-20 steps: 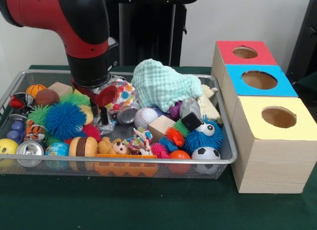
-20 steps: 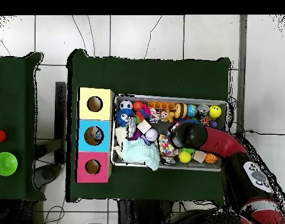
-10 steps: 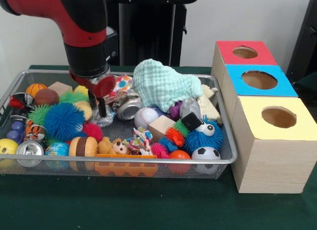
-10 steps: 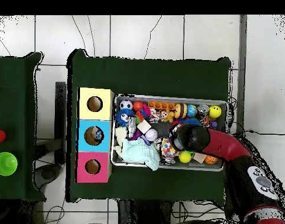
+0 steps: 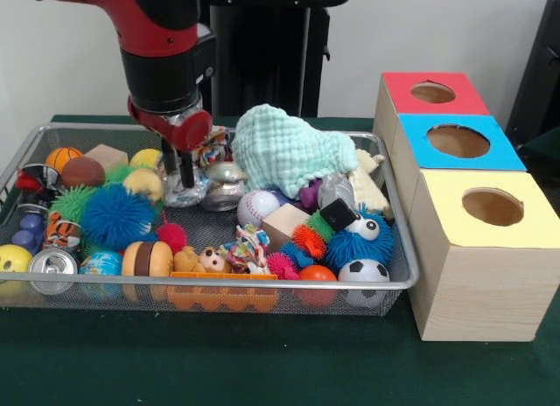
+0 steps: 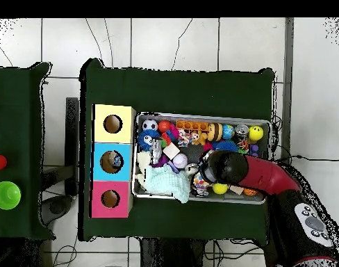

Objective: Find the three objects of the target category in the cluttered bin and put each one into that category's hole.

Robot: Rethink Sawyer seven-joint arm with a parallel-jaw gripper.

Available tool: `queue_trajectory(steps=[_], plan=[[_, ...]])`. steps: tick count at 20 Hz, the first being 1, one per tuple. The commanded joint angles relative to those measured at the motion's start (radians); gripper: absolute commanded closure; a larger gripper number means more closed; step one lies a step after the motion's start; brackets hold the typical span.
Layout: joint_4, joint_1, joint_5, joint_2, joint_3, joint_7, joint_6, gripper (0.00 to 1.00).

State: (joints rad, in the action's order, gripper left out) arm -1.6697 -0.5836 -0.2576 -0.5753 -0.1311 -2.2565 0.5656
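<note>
My gripper (image 5: 183,174) hangs over the back left part of the wire mesh bin (image 5: 219,285), just above the pile. It is shut on a crumpled clear plastic bag (image 5: 179,192), which hangs a little above the toys. A silver can (image 5: 224,185) lies right beside it, against the mint knitted cloth (image 5: 289,148). To the right of the bin stand three wooden boxes with round holes: red (image 5: 435,93), blue (image 5: 458,141) and yellow (image 5: 493,206). In the overhead view the arm's head (image 6: 224,167) hides the gripper.
The bin holds several toys: a blue spiky ball (image 5: 115,215), a baseball (image 5: 258,207), a wooden block (image 5: 284,222), a soccer ball (image 5: 363,270), a drink can (image 5: 51,264) and a toy burger (image 5: 147,259). The boxes touch the bin's right side.
The gripper has risen out of the pile and drifted slightly right, taking the crumpled clear plastic bag up with it. The silver can beside it shifted too.
</note>
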Motion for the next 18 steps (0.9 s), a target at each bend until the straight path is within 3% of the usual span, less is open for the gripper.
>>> queue_trajectory(steps=[1, 8, 18], plan=[[-0.062, 0.033, -0.034, -0.049, -0.012, 0.062, 0.145, 1.00], [-0.030, 0.057, 0.003, -0.082, -0.017, 0.044, 0.254, 1.00], [-0.051, 0.114, 0.063, -0.090, -0.031, -0.062, 0.256, 1.00]])
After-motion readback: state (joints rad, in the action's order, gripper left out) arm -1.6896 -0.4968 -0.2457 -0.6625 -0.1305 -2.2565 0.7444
